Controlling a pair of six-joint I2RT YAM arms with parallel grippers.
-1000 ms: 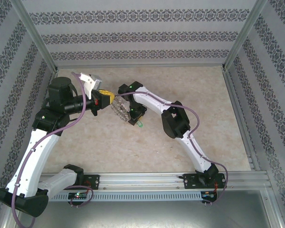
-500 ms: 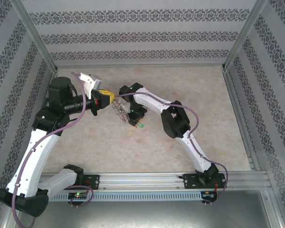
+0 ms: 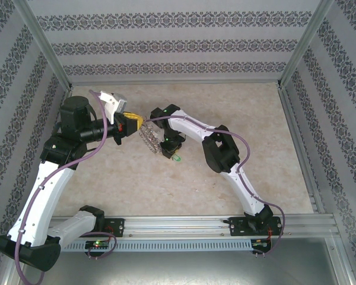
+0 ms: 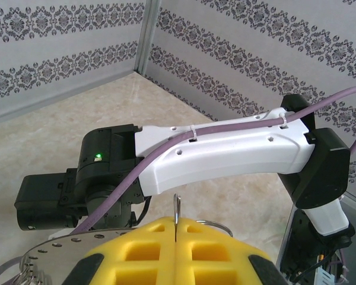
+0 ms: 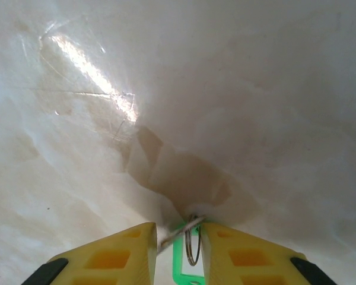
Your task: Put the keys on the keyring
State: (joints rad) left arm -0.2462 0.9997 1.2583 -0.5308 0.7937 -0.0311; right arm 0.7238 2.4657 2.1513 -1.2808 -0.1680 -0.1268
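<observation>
**Top view:** The keyring (image 3: pixel 149 140) is too small for its rim pieces to be counted. Its upper end is covered by the left gripper (image 3: pixel 132 123). Its lower end runs against the right gripper (image 3: pixel 172 152), and the boundary there is unclear. The key (image 3: pixel 176 157), just beside the keyring, reads as a green speck. Its blade is not discernible, and contact with the keyring is indeterminate.

**Left wrist view:** The keyring (image 4: pixel 50 252) is cut off by the bottom edge and masked by the yellow fingers (image 4: pixel 139 255).

**Right wrist view:** The key (image 5: pixel 184 264) runs off the bottom edge, with its blade hidden.
</observation>
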